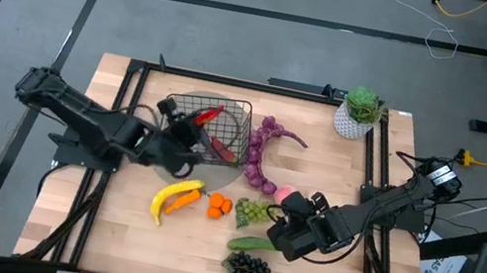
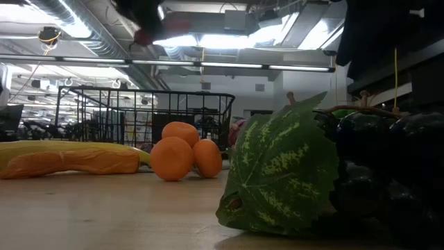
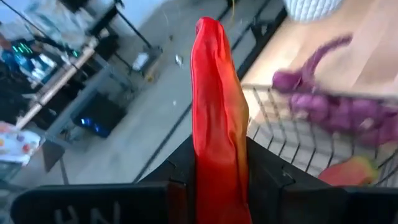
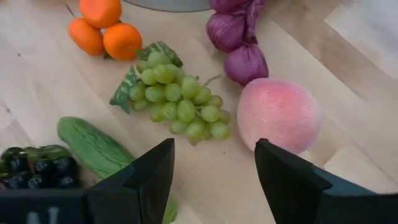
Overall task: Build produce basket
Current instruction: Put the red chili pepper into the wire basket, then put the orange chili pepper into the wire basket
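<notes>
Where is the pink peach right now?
On the table's right half in the high view, the pink peach lies between the purple bulb string and the open right gripper.

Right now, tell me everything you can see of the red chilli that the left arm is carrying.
The red chilli is a long, smooth, glossy toy pepper, bright red shading to orange along one side, with a rounded tip pointing away from the wrist. It looks like plastic. The left gripper is shut on its lower part, the jaws pressing it from both sides. From above, it hangs over the black wire basket, clear of the wire. A second red chilli already lies inside.
</notes>
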